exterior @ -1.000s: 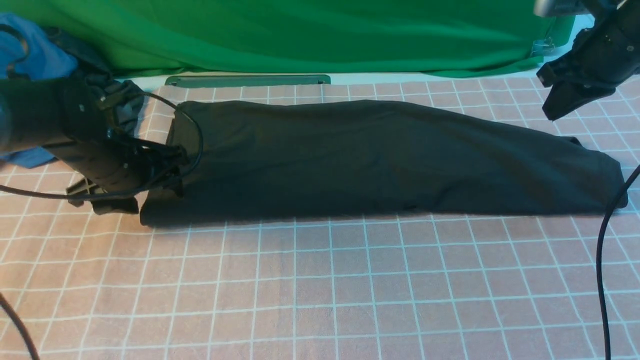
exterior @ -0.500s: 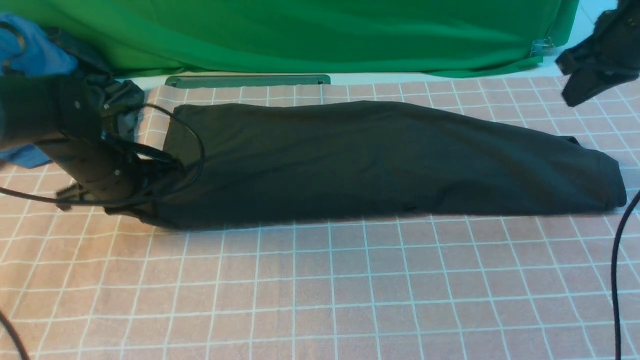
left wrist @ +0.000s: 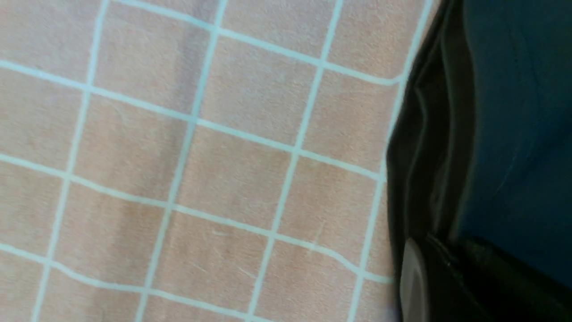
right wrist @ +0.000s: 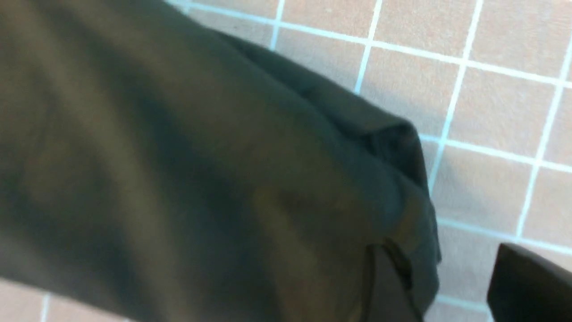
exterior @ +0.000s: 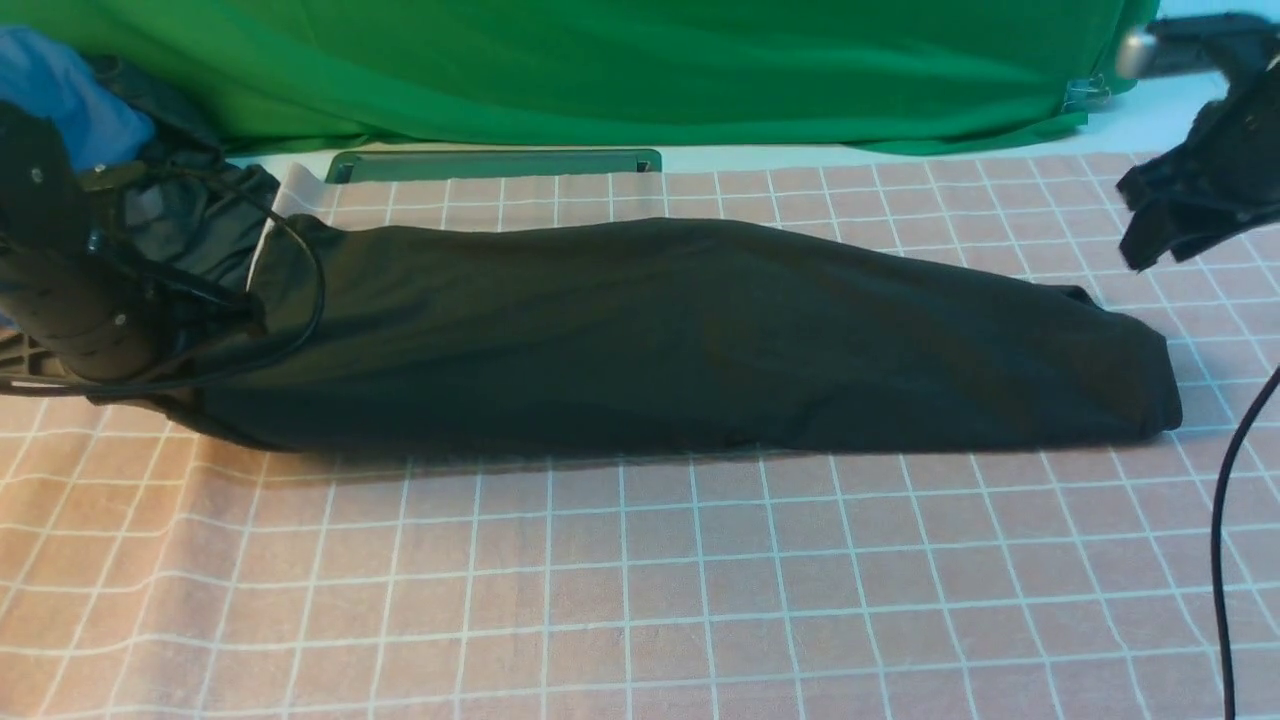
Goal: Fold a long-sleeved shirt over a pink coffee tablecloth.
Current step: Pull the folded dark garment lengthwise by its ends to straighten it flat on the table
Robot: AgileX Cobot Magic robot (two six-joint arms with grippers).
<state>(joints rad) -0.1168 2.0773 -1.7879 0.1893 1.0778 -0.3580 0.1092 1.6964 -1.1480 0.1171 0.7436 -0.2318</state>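
While the pink coffee tablecloth [exterior: 640, 580] fills most of the front view, the long-sleeved shirt [exterior: 680, 330], folded into a long black band, lies across the frame's middle. At its left end the left hand [left wrist: 440, 273] pinches the shirt's edge. At upper right the right hand [right wrist: 447, 277] hangs spread, clear of the shirt.
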